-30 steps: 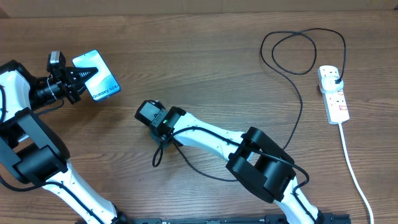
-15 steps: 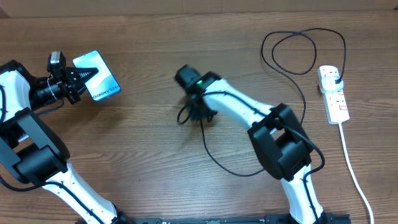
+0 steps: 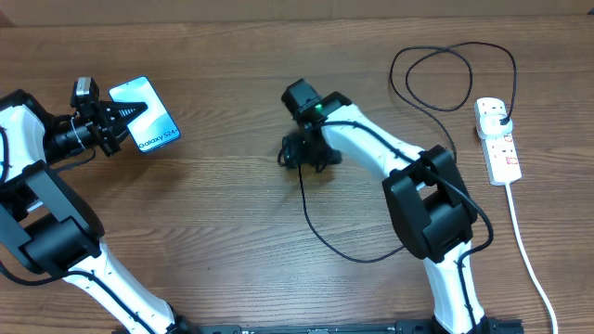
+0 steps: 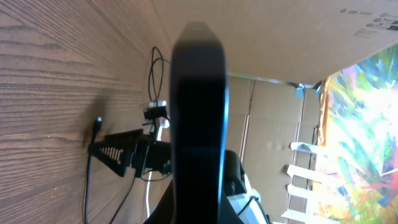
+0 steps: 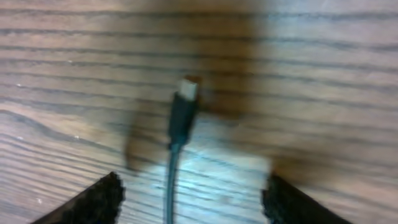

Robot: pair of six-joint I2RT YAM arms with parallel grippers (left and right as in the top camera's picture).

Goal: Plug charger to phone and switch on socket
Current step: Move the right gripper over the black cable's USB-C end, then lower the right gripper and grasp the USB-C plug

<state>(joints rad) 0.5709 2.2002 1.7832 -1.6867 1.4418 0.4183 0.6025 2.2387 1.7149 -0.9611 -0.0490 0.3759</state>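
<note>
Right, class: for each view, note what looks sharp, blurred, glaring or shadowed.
Overhead: sharp and evenly lit, the phone screen glowing. Left wrist: the phone is a dark, unfocused bar up close. Right wrist: soft all over, the charger blurred, with dark shadow on the table around it.

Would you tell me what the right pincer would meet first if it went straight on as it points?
The right pincer would most likely meet the charger's connector tip, lying on the table ahead of its open fingers; depth is unclear.
</note>
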